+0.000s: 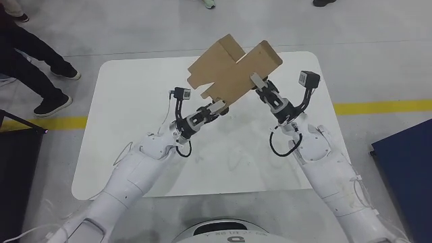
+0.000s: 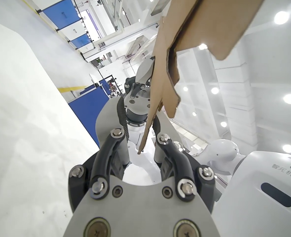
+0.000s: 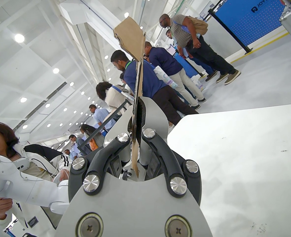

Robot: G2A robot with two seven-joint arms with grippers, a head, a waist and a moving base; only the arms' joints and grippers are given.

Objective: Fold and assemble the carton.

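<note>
With our right pincer alone, we held the flattened carton point(image 1: 233, 67) tilted in the air above the white desk point(image 1: 128, 135), not touching it. Our left pincer point(image 2: 152, 124) was closing around one lower edge and our right pincer point(image 3: 136, 117) was clamped on the other. The brown corrugated board, matte with notched flaps, looked light, stiff yet creasable. We judged plain edges beside the fold lines the safest holds.

A white, rounded-corner surface point(image 1: 135, 142) sits mid-frame on the grey floor point(image 1: 378, 34). A yellow floor stripe point(image 1: 385, 106) runs out at three o'clock, with a dark blue panel point(image 1: 405, 175) at four o'clock.
</note>
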